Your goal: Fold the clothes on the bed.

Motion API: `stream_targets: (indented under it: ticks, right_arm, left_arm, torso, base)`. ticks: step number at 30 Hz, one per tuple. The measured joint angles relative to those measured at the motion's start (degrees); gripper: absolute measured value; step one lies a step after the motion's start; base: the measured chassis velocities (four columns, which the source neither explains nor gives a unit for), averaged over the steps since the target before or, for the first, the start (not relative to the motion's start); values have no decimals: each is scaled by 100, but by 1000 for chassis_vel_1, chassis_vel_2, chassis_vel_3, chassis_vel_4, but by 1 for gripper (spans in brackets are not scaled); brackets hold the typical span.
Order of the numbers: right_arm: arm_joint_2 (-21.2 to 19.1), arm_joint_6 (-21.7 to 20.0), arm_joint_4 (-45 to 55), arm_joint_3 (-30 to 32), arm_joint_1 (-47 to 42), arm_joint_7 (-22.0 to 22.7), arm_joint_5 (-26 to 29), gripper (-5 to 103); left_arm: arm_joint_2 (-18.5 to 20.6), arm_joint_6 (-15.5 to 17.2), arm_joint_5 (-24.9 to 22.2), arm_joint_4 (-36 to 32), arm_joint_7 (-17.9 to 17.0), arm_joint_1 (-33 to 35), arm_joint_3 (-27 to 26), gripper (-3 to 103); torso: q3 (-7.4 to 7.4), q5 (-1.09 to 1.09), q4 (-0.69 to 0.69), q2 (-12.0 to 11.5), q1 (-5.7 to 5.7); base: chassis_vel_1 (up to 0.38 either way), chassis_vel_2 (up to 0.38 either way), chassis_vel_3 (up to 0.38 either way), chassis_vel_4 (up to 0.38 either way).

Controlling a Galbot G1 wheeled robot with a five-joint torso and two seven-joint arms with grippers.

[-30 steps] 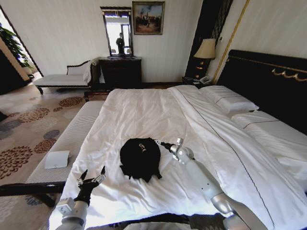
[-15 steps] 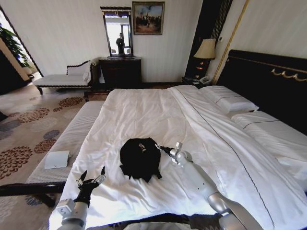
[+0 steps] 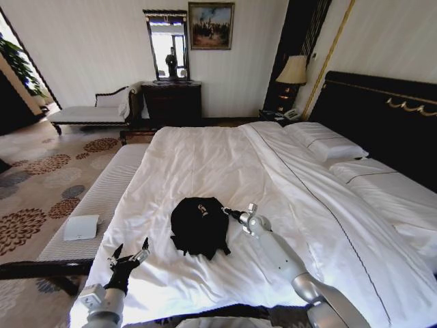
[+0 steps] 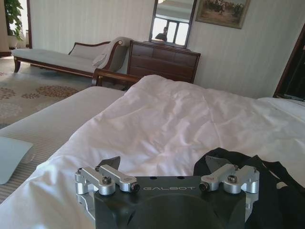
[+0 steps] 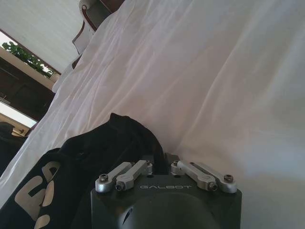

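Your T-shirt (image 3: 199, 225) lay bunched on the bed (image 3: 205, 157), near its foot. Your right claw (image 3: 226, 211) sat at the shirt's right edge, its fingers closed, apparently pinching the black cloth. Your left claw (image 3: 130, 253) hovered open, well apart, nearer you and to the shirt's left. The right arm was clearly closer.

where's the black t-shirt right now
In the head view the black T-shirt lies bunched on the white bed near its foot, the right gripper at its right edge.
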Motion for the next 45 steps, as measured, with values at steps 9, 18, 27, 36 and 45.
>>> stream_targets:
  ticks: [9, 18, 27, 36, 45]
  right_arm:
    - [-27, -2, 169, -4, -68, 31, -14, 0]
    - [-47, -2, 233, -7, -79, 89, -22, 0]
    - [-119, 5, 293, -17, -122, 193, -27, 0]
    - [-115, 16, 247, -45, -97, 236, -19, 0]
    - [-62, 58, 92, -87, -13, 216, -17, 0]
  left_arm:
    - [406, 270, -908, 181, -162, -223, -39, 100]
    - [1010, 552, -2250, 666, -352, -1012, -111, 100]
    - [1648, 799, -3976, 1353, -579, -2272, 97, 100]
    - [1952, 948, -4661, 2393, -458, -3465, 757, 100]
    - [2025, 1044, -4747, 3157, -312, -4295, 1512, 100]
  torso:
    - [0, -1, 0, 0, 0]
    - [0, -1, 0, 0, 0]
    - [0, 0, -2, 0, 0]
    - [1, -1, -1, 0, 1]
    - [0, -1, -1, 0, 0]
  base:
    - [0, 0, 0, 0]
    - [0, 0, 0, 0]
    - [0, 0, 0, 0]
    - [0, 0, 0, 0]
    - [0, 0, 0, 0]
